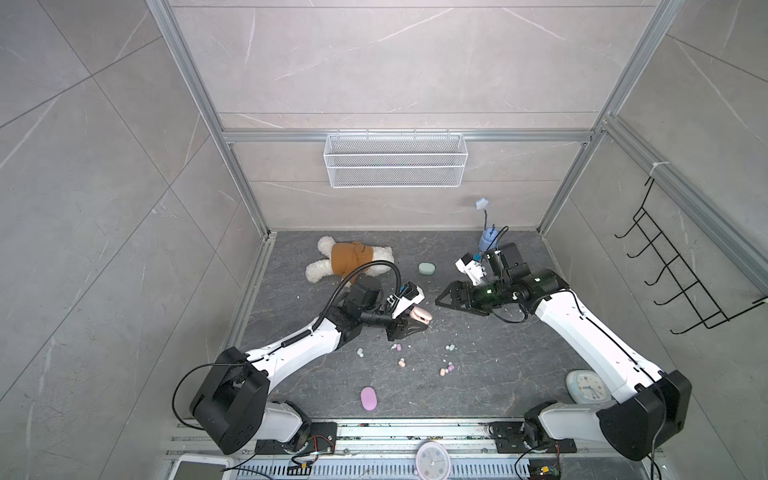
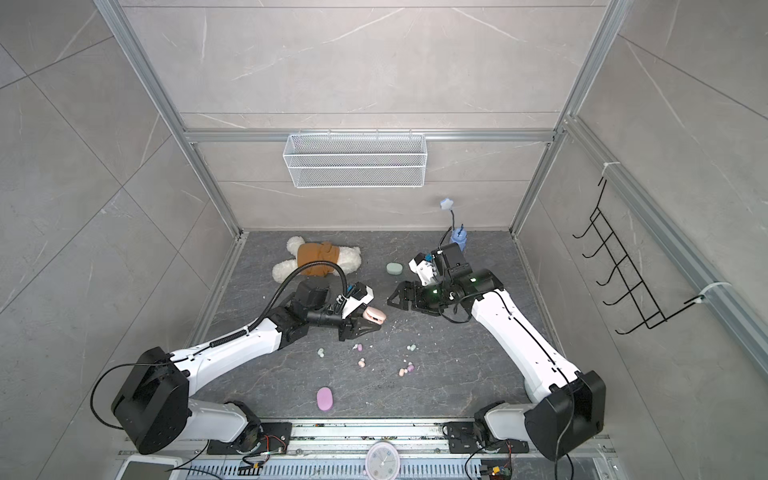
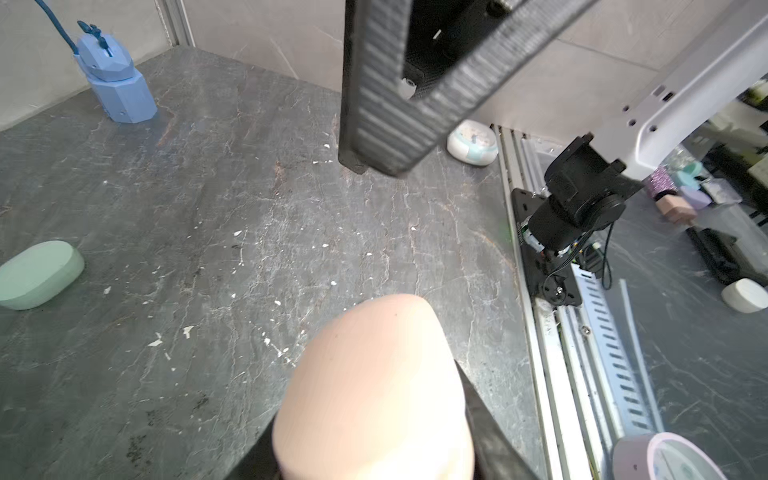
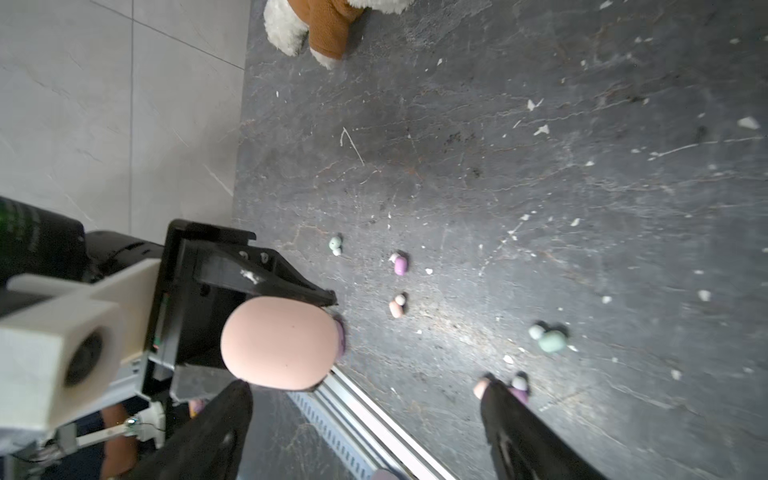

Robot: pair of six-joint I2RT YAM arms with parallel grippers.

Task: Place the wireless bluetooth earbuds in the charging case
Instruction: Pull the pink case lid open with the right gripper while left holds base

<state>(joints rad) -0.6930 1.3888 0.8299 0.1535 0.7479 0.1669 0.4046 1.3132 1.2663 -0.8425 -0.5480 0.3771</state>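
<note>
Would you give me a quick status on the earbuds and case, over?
Left gripper shut on pink case. Right gripper open, empty. Earbuds scattered on table. White debris among them.

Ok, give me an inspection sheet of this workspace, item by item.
Surface: dark stone tabletop, strewn with white specks.
Job's things: earbuds loose mid-table; peach case gripped; mint case, lilac case lying closed.
Clutter: plush bear, blue figure, mint clock.
Grippers: left gripper shut on peach case; right gripper open, empty.
Cables: black hose arching over left arm.
Surroundings: mesh basket hung behind, hook rack at right.
</note>
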